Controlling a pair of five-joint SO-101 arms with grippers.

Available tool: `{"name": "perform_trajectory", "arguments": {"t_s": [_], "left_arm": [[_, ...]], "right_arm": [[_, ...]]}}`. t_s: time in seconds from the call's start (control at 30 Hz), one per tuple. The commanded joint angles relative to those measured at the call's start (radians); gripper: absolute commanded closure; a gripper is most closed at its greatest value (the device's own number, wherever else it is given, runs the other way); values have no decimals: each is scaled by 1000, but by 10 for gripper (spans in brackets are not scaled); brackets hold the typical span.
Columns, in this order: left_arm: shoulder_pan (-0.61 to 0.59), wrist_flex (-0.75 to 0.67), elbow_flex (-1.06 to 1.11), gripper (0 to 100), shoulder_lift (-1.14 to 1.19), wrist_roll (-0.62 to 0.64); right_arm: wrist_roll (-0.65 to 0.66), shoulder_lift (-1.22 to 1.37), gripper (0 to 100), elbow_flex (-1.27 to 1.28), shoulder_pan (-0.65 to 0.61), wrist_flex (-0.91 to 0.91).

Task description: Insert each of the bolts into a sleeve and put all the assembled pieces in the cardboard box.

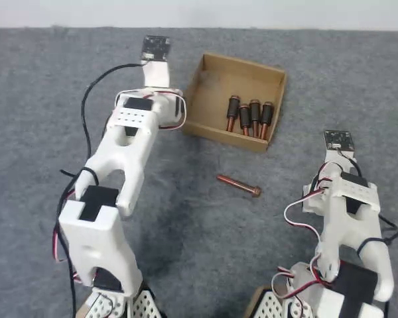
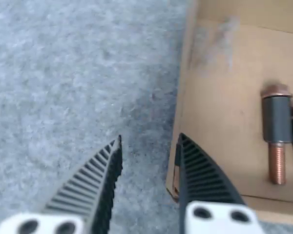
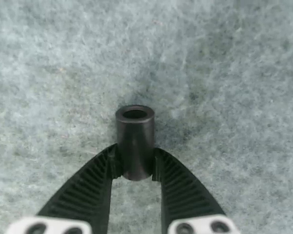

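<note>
- While its jaws stand apart with nothing between them, the left gripper [image 2: 150, 138] hangs over the grey carpet [image 2: 63, 73] at 9 o'clock of the cardboard box [image 1: 224, 135], just beside its wall.
- Four sleeved bolts [image 1: 250, 116] lie side by side inside the box, toward its 4 o'clock corner.
- One bare bolt [image 1: 239, 185] lies on the carpet at 6 o'clock of the box, apart from it.
- At 4 o'clock of that bolt, the right gripper [image 3: 135, 158] is clamped on a black sleeve [image 3: 135, 131], open end showing.

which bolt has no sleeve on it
The bare copper bolt lying on the carpet, outside the cardboard box. The four bolts inside the box each carry a dark sleeve.
</note>
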Motion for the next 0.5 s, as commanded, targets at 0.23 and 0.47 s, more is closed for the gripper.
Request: {"name": "perform_trajectory", "arguments": {"t_s": [0.23, 0.47], "left_arm": [[58, -58, -59, 837, 77, 12], [66, -46, -77, 889, 124, -60]], "right_arm": [[18, -54, 991, -3, -16, -10], [18, -54, 991, -3, -16, -13]]}}
